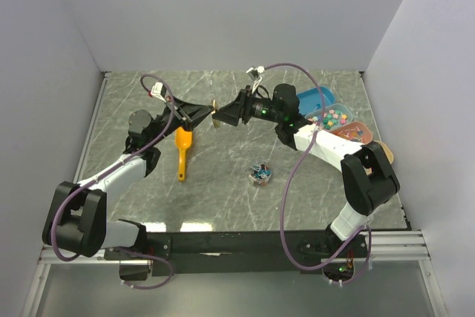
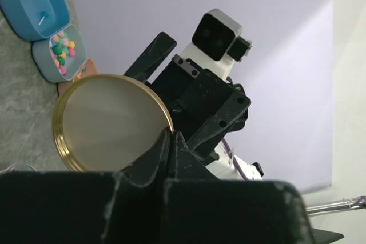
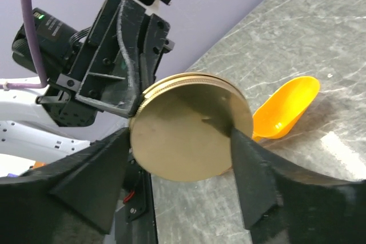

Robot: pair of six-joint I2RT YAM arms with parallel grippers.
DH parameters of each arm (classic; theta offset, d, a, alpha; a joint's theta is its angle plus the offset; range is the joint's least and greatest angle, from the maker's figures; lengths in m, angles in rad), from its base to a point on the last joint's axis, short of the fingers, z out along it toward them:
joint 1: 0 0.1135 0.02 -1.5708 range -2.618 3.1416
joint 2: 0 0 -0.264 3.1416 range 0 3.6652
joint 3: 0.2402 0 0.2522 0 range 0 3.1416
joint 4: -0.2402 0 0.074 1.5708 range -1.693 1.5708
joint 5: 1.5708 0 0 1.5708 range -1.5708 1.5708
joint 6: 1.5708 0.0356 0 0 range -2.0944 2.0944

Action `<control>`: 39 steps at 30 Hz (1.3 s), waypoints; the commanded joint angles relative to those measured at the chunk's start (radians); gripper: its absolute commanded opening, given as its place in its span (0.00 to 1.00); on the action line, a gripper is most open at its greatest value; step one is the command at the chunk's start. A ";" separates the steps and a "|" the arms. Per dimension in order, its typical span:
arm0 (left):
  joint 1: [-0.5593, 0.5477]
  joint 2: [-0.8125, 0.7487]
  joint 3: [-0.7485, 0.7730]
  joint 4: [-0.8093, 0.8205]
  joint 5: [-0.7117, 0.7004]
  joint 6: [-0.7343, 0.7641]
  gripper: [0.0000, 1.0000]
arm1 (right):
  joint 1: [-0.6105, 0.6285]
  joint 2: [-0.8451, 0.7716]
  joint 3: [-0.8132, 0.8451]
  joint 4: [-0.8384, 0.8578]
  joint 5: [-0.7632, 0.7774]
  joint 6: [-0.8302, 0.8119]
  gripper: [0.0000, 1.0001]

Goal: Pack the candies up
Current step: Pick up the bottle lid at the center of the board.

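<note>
Candies [image 1: 260, 174] sat in a small clear round jar on the table [image 1: 223, 198], in front of the arms and right of the orange scoop [image 1: 183, 151]. Neither tool was near them.

Handling, by judgement:
- tiny wrapped sweets, very light, hard inside, not fragile
- wrappers likely slick, and the pieces loose, so a pinch would catch one or two and scatter the rest
- better to scoop them, or lift whatever holds them by its rim

Left tool [image 2: 171, 141] was clenched on the rim of the gold lid [image 2: 111, 124], holding it up in the air on edge between the two arms. Right tool [image 3: 182, 158] straddled the same lid, one finger on each side of the disc and right at its edge; couldn't tell if it had gripped yet.

The lid looked like thin stiff metal, smooth and slippery, so it is best taken across the rim.

Far right of the table: blue tub [image 1: 319, 99], a tray of pastel sweets [image 1: 335, 117], a tray of orange-red sweets [image 1: 355, 133]; none of them the target.

Writing: none readable on the lid, scoop, tubs or wrappers, and no brand marks seen
</note>
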State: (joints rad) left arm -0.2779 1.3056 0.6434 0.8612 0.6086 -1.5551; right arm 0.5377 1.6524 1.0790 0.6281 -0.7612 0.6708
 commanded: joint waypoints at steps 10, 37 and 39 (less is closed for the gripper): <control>-0.014 -0.069 -0.001 0.044 0.006 0.026 0.01 | 0.005 -0.028 -0.001 -0.013 0.017 -0.045 0.87; -0.020 -0.034 -0.002 0.203 0.091 -0.063 0.01 | -0.004 -0.005 0.025 -0.057 0.003 -0.074 1.00; -0.021 -0.025 -0.005 0.225 0.095 -0.078 0.01 | -0.005 -0.002 0.025 -0.053 -0.001 -0.070 1.00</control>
State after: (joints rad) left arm -0.2821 1.2884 0.6216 0.9112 0.6380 -1.5799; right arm 0.5385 1.6508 1.0798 0.6067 -0.7895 0.6373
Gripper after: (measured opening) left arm 0.015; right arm 0.996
